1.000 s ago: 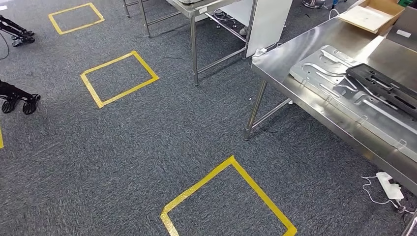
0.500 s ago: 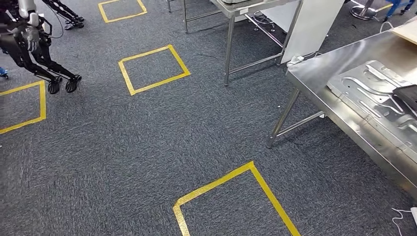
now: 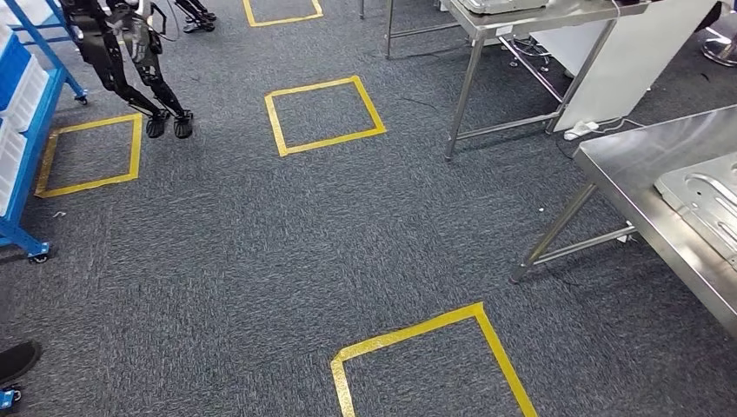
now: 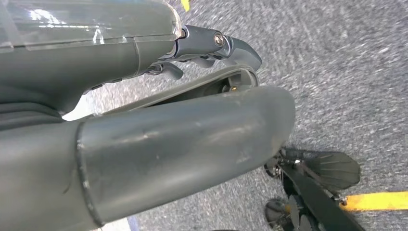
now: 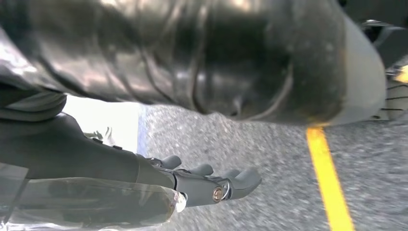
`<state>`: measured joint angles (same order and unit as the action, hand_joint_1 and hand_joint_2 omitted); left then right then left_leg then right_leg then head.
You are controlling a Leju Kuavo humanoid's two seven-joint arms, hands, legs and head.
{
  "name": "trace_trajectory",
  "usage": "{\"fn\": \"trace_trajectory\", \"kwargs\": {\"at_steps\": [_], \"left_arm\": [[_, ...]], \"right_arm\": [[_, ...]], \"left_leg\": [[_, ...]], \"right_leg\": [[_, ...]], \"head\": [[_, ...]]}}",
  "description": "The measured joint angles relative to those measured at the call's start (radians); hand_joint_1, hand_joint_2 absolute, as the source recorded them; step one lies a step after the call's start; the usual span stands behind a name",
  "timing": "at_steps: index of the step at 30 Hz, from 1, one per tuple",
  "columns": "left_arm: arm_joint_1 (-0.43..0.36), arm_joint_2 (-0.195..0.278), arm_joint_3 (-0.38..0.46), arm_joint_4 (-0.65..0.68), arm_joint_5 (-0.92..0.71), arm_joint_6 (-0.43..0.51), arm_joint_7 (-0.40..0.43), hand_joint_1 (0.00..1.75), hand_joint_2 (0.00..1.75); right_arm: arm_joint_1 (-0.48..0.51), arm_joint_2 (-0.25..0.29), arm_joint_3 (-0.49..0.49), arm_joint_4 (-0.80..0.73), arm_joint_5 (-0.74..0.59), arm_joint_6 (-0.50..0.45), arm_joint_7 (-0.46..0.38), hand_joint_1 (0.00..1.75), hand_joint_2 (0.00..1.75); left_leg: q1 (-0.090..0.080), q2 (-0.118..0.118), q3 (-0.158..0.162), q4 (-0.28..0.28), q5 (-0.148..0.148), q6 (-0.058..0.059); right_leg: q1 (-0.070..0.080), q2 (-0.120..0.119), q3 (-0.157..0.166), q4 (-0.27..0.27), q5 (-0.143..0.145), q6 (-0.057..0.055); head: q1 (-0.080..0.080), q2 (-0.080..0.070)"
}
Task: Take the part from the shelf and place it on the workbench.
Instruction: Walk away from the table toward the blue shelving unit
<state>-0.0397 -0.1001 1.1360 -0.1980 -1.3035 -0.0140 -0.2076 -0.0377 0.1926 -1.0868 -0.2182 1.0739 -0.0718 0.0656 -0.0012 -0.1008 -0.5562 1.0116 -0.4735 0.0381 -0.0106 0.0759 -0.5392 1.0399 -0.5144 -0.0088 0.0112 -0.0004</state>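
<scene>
At the left edge of the head view stands the blue shelf (image 3: pixel 36 146) with white bins (image 3: pixel 16 87). I cannot make out a part in it. The steel workbench (image 3: pixel 639 174) comes in from the right, with a silver stamped metal plate (image 3: pixel 708 200) lying on it. My left hand (image 4: pixel 125 62) hangs over the carpet with its fingers (image 4: pixel 211 45) stretched out and nothing in them. My right hand (image 5: pixel 159 183) also hangs low, its fingers (image 5: pixel 216 185) apart and holding nothing.
Another humanoid robot (image 3: pixel 130 61) stands at the far left near the shelf. A second steel table (image 3: pixel 539 13) with a white panel (image 3: pixel 626 61) stands at the back. Yellow tape squares (image 3: pixel 323 113) mark the grey carpet. A dark shoe (image 3: pixel 17 360) shows at the lower left.
The camera has swung left: the workbench slid to the right edge and its black part left the frame. The blue shelf came into view.
</scene>
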Motion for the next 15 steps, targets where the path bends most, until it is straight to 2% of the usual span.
{"fn": "trace_trajectory", "kwargs": {"at_steps": [1, 3, 4, 5, 7, 8, 9, 10, 11, 12, 13, 15], "left_arm": [[0.000, -0.001, 0.000, 0.000, 0.000, 0.000, 0.000, 0.00, 0.00], [0.001, -0.001, 0.000, 0.000, 0.000, 0.000, 0.001, 0.00, 0.00], [0.002, 0.000, 0.000, 0.000, -0.001, 0.000, 0.001, 0.00, 0.00], [0.003, 0.000, 0.000, 0.000, -0.001, 0.000, 0.001, 0.00, 0.00], [0.002, 0.001, 0.000, 0.000, -0.001, 0.000, 0.001, 0.00, 0.00], [0.001, 0.001, 0.000, 0.000, -0.002, -0.001, 0.001, 0.00, 0.00], [0.000, 0.001, 0.000, 0.000, -0.002, -0.001, 0.001, 0.00, 0.00], [0.000, 0.001, 0.000, 0.000, -0.002, -0.001, 0.001, 0.00, 0.00], [0.001, 0.001, 0.001, 0.000, -0.003, 0.000, 0.001, 0.00, 0.00], [0.003, 0.002, 0.001, 0.000, -0.004, 0.000, 0.002, 0.00, 0.00], [0.003, 0.002, 0.001, 0.000, -0.005, 0.000, 0.002, 0.00, 0.00], [0.001, 0.002, 0.001, 0.000, -0.006, 0.001, 0.002, 0.00, 0.00]], "right_arm": [[0.000, 0.000, 0.000, 0.000, 0.000, 0.000, 0.000, 0.00, 0.00], [-0.003, 0.000, 0.000, 0.000, 0.000, 0.000, 0.000, 0.00, 0.00], [-0.003, 0.000, 0.000, 0.000, 0.000, 0.000, 0.000, 0.00, 0.00], [-0.003, 0.000, 0.000, 0.000, 0.001, 0.001, 0.000, 0.00, 0.00], [0.000, 0.001, 0.000, 0.000, 0.002, 0.001, 0.000, 0.00, 0.00], [0.001, 0.001, 0.000, 0.000, 0.003, 0.003, 0.000, 0.00, 0.00], [0.002, 0.001, 0.000, 0.000, 0.003, 0.004, 0.000, 0.00, 0.00], [0.002, 0.001, 0.000, 0.000, 0.003, 0.006, 0.000, 0.00, 0.00], [0.001, 0.001, 0.000, 0.000, 0.004, 0.008, 0.000, 0.00, 0.00], [0.001, 0.001, 0.000, 0.000, 0.004, 0.009, 0.000, 0.00, 0.00], [0.000, 0.001, 0.000, 0.000, 0.005, 0.010, 0.000, 0.00, 0.00], [0.000, 0.001, 0.000, 0.000, 0.006, 0.012, -0.001, 0.00, 0.00]], "left_leg": [[0.002, -0.010, -0.004, 0.000, 0.001, -0.005], [0.006, -0.028, -0.011, -0.002, 0.005, -0.018], [0.005, -0.018, -0.013, 0.002, 0.002, -0.023], [0.004, 0.006, -0.022, 0.021, -0.012, -0.028], [0.004, 0.067, -0.069, 0.119, -0.071, -0.036], [0.008, 0.083, -0.105, 0.190, -0.107, -0.041], [0.012, 0.088, -0.135, 0.252, -0.131, -0.046], [0.016, 0.091, -0.152, 0.287, -0.137, -0.051], [0.020, 0.094, -0.147, 0.283, -0.124, -0.056], [0.024, 0.101, -0.121, 0.235, -0.093, -0.060], [0.027, 0.118, -0.079, 0.159, -0.057, -0.063], [0.025, 0.152, -0.011, 0.035, -0.013, -0.060]], "right_leg": [[0.002, 0.009, 0.005, -0.015, 0.000, -0.003], [0.002, -0.010, 0.008, -0.026, 0.005, -0.007], [0.000, -0.022, 0.014, -0.035, 0.008, -0.011], [-0.002, -0.037, 0.020, -0.045, 0.012, -0.016], [-0.002, -0.068, 0.028, -0.057, 0.015, -0.024], [-0.001, -0.084, 0.028, -0.057, 0.014, -0.026], [0.000, -0.099, 0.028, -0.057, 0.012, -0.026], [0.000, -0.114, 0.029, -0.056, 0.010, -0.025], [-0.001, -0.127, 0.030, -0.056, 0.008, -0.023], [-0.002, -0.140, 0.033, -0.054, 0.004, -0.019], [-0.004, -0.151, 0.036, -0.051, -0.001, -0.014], [-0.002, -0.170, 0.041, -0.041, -0.013, 0.001]], "head": [[0.000, 0.000], [0.000, 0.000], [0.000, 0.000], [0.000, 0.000], [0.000, 0.000], [0.000, 0.000], [0.000, 0.000], [0.000, 0.000], [0.000, 0.000], [0.000, 0.000], [-0.001, 0.000], [0.000, 0.000]]}}
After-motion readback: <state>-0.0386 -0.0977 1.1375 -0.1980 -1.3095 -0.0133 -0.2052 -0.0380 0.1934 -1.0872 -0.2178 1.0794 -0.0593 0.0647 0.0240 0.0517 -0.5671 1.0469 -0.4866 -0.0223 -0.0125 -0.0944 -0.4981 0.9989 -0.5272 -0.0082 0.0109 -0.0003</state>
